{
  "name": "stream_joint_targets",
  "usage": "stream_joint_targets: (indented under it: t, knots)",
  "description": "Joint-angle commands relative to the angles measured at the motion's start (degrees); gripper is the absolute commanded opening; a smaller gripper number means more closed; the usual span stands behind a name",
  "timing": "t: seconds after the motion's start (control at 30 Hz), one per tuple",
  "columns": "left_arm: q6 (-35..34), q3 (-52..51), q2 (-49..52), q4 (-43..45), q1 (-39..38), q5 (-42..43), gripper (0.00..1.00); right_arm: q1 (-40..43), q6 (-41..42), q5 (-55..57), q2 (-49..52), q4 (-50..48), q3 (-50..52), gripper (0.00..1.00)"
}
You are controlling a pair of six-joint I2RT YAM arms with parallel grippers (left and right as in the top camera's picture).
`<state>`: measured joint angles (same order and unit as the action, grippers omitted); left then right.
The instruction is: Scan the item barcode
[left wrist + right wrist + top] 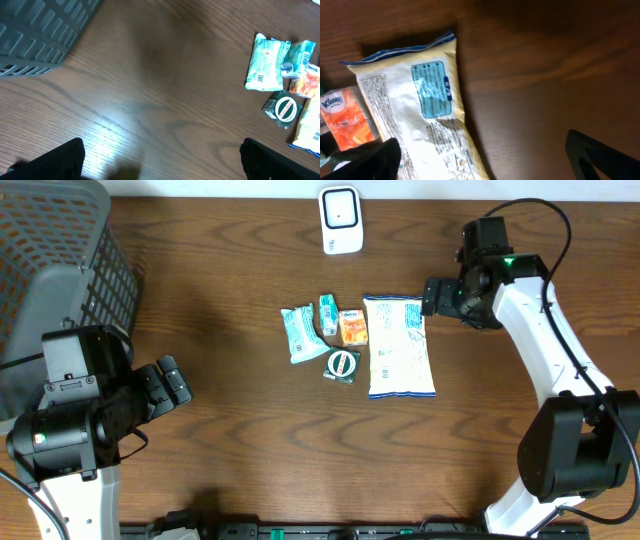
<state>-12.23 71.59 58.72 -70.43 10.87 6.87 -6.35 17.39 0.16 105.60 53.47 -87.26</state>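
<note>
On the bare wood table [250,465], the white bag [400,346], small packs [301,333] clustered just beside its left edge, open room to its right, below it and far leftward up to the grey basket [60,270]; white scanner [340,220] above and left of the bag at the table's far edge. Spread wide and empty: right gripper [431,296] just off the bag's top right corner, left gripper [174,383] well to the bag's left. Readable only "Kleenex" on the orange pack [346,119] beside the bag; the bag's print too small to read, its lower end cut off in the right wrist view.
</note>
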Motion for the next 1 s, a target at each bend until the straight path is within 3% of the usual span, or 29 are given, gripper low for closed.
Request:
stream_joint_targets:
  t: [0.0, 0.27, 0.7, 0.97]
  knots:
    - [-0.5, -0.2, 0.0, 0.0, 0.3, -0.9, 0.97, 0.2, -3.0, -0.2, 0.3, -1.3, 1.8, 0.99]
    - [-0.5, -0.2, 0.0, 0.0, 0.3, -0.9, 0.98, 0.5, -12.6, -13.7, 2.8, -3.1, 3.4, 0.99]
    - [-0.5, -0.2, 0.0, 0.0, 0.3, -0.9, 0.97, 6.4, -13.2, -20.8, 7.6, -2.4, 3.4, 0.99]
    - [-0.5, -0.2, 0.0, 0.0, 0.3, -0.9, 0.98, 11.3, -20.5, -36.4, 9.8, -0.6, 3.5, 0.99]
